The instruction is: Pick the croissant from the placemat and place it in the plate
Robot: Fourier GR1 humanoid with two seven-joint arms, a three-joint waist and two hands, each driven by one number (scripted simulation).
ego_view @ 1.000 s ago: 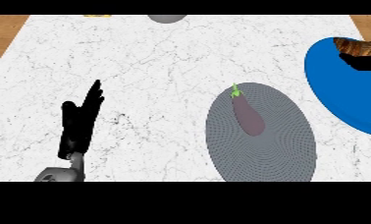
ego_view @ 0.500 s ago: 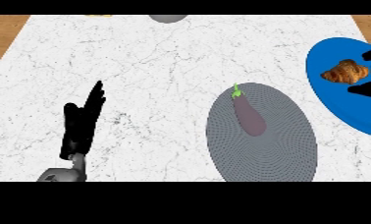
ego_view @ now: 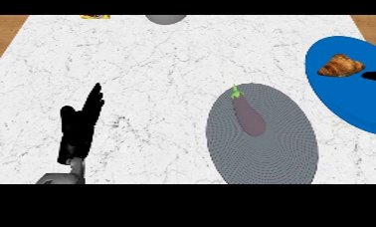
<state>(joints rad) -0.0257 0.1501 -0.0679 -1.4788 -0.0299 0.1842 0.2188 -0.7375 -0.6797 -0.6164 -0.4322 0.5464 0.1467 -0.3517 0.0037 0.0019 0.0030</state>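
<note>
White marble counter, viewed steeply from above. Left hand: resting near the lower left edge, fingers straight and together, pointing up the counter, holding nothing. Right hand: barely visible in this view, with only a dark fingertip showing at the right edge. Far to the right of the left hand's fingertips, at the view's right edge, lies the blue plate, with the croissant lying on its upper part; a small dark shape just beside the croissant at the frame edge is the tip of the right hand's fingers. Between the fingers and the plate, nearer the plate, lies the grey round placemat, bearing a purple eggplant with a green stem. Beyond the fingertips, at the counter's far edge: a grey rounded object and a small yellow item. Judged step: placing looks complete, since the croissant sits on the plate and off the placemat. Next move, if any: the right hand clears away from the plate without disturbing the croissant.
</note>
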